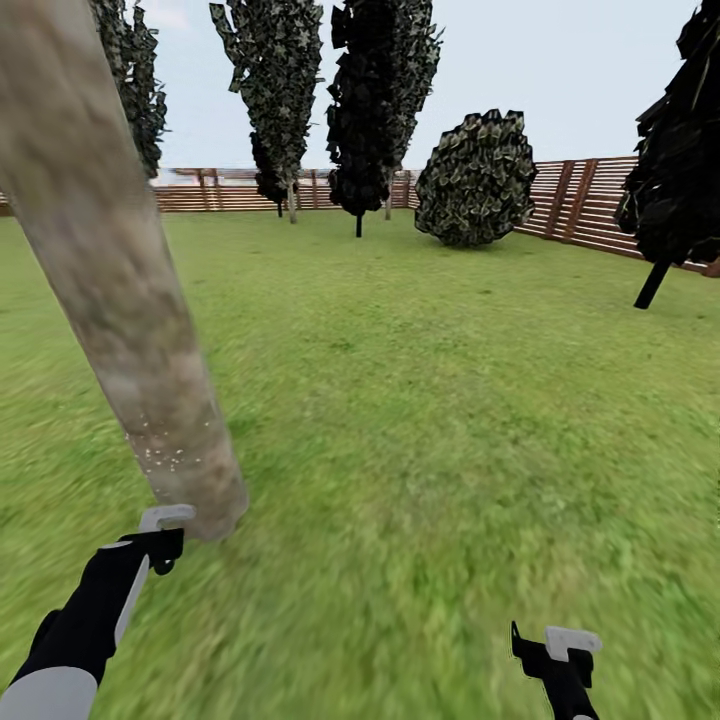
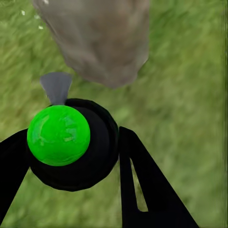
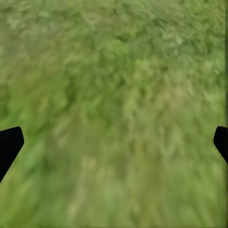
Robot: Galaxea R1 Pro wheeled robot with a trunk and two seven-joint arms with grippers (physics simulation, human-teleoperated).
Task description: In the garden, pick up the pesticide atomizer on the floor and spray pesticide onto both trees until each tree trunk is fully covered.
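A thick pale grey-beige tree trunk (image 1: 110, 300) leans across the left of the head view, with white specks (image 1: 160, 455) scattered low on it. My left gripper (image 1: 152, 548) is shut on the pesticide atomizer (image 2: 71, 147), a round black bottle with a bright green spot on top. Its grey nozzle (image 2: 56, 87) points at the trunk's base (image 2: 99, 38), a short gap away. My right gripper (image 1: 556, 645) hangs open over bare grass (image 3: 114, 118) at the lower right. A second tree with jagged green foliage (image 1: 275, 70) stands far back by the fence.
Green lawn (image 1: 430, 420) stretches ahead. A brown slatted fence (image 1: 585, 200) runs along the back and right. A black-leaved tree (image 1: 375, 100), a round bush (image 1: 475, 180) and a dark tree with a thin black trunk (image 1: 675, 150) stand far off.
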